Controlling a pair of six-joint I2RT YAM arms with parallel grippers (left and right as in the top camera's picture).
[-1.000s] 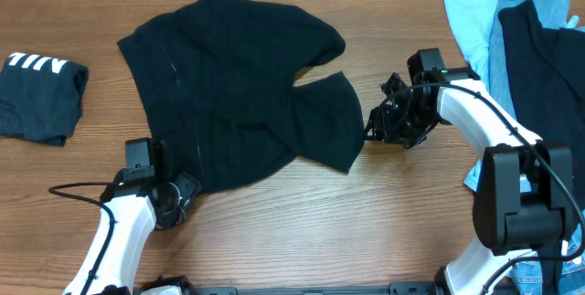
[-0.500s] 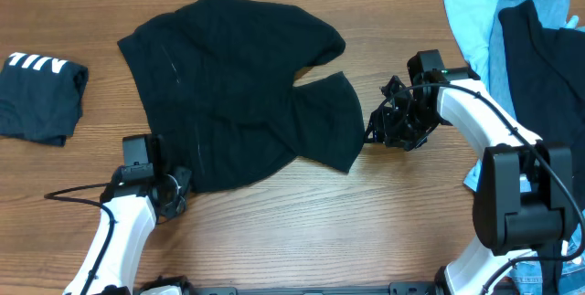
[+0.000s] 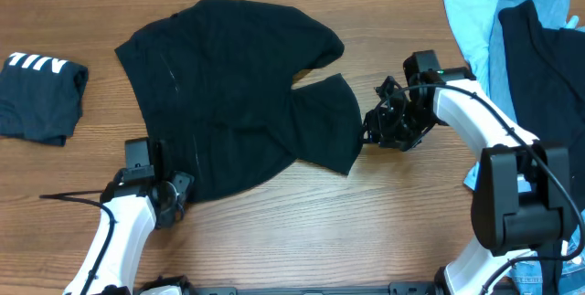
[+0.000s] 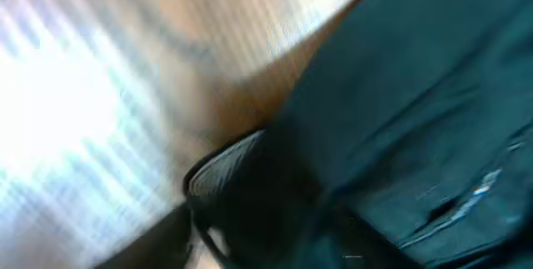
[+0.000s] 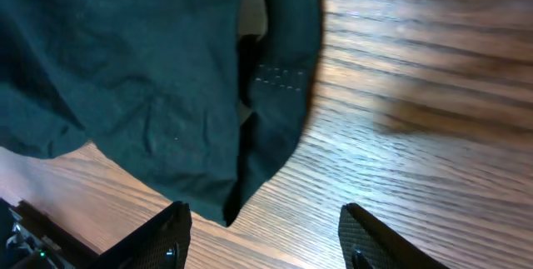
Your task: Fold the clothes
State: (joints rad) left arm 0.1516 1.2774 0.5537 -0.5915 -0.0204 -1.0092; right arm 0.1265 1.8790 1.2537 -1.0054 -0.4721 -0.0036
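Overhead view: the wooden table (image 3: 411,231) is carrying a black tee (image 3: 228,94), which is lying crumpled across the centre of the frame. A pile of light-blue and dark clothes (image 3: 512,21) is sitting at upper right, and a folded black garment (image 3: 37,99) is lying at far left. The right gripper (image 3: 368,137) is standing at the tee's right sleeve edge, its fingers (image 5: 162,231) spread, with the hem just ahead of the gap and nothing gripped. The left gripper (image 3: 176,194) is meeting the lower-left hem, but its blurred wrist view is hiding whether it is gripping. Risk: catching a single fabric layer or pulling unevenly is likely to bunch the tee.
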